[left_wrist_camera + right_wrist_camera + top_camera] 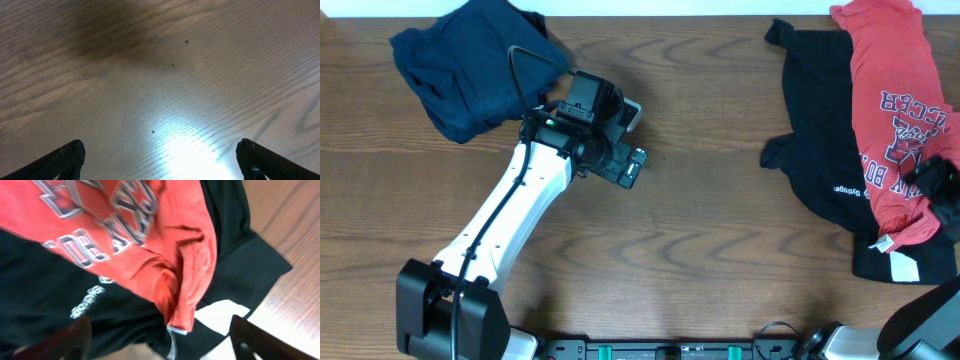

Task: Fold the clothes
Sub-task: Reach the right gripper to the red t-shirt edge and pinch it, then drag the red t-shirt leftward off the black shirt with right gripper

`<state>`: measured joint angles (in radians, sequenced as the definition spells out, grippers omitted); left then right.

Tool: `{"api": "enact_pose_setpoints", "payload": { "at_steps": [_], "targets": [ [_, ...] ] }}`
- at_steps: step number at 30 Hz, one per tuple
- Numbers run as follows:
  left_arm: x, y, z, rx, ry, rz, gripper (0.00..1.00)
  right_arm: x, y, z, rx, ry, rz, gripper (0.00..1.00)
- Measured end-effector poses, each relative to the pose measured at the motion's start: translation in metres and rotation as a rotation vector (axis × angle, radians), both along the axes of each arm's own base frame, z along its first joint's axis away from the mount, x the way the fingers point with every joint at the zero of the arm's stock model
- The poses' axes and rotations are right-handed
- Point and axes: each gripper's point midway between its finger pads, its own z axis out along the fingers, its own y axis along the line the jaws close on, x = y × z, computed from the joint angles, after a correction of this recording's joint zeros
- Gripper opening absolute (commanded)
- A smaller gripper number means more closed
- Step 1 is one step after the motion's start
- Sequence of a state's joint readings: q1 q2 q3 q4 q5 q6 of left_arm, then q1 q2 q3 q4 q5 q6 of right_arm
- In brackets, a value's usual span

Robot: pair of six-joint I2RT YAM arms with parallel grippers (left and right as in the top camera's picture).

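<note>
The right gripper [160, 327] hovers with its jaws spread wide and nothing between them. It is directly above the bunched hem of the red T-shirt [895, 100], which lies draped over a black T-shirt [815, 130] at the right end of the counter [720, 230]. The left gripper [159, 150] is just as wide open and empty, over bare wood nearer the middle. A crumpled navy garment [470, 70] sits close by at the far left. The step in hand looks to be lifting the red shirt clear so it can be laid flat. I would pinch only the red hem (the black fabric lies directly beneath and is easy to snag). Come down just far enough to catch the red layer, then draw it toward the open middle.
</note>
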<state>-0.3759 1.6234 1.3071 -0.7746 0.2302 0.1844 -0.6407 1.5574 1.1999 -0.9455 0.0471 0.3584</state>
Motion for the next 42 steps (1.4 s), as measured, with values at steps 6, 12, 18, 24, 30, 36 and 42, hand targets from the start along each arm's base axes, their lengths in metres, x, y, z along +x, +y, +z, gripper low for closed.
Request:
{"api": "enact_pose_setpoints", "payload": {
  "at_steps": [6,12,18,24,30,36,42],
  "targets": [
    [0.006,-0.002,0.003,-0.01,-0.027,0.0,0.98,-0.002,0.002,-0.041,0.01,-0.039,0.073,0.82],
    [0.008,-0.003,0.004,-0.013,-0.034,0.0,0.98,-0.001,0.004,-0.057,-0.013,-0.051,0.139,0.77],
    [0.008,-0.003,0.004,-0.013,-0.035,0.0,0.98,-0.011,0.007,-0.077,-0.029,-0.025,0.153,0.69],
    [0.008,-0.003,0.004,-0.013,-0.035,0.0,0.98,-0.019,0.008,-0.088,-0.042,-0.006,0.158,0.11],
    [0.008,-0.003,0.004,-0.014,-0.037,0.0,0.99,-0.014,0.008,-0.087,-0.037,-0.036,0.137,0.01],
    [0.01,-0.004,0.005,-0.016,-0.044,0.0,0.96,0.012,0.014,-0.057,0.013,-0.15,0.17,0.01],
    [0.01,-0.004,0.005,-0.017,-0.044,0.0,0.94,0.068,0.043,0.048,-0.021,-0.407,0.345,0.01]
  ]
}}
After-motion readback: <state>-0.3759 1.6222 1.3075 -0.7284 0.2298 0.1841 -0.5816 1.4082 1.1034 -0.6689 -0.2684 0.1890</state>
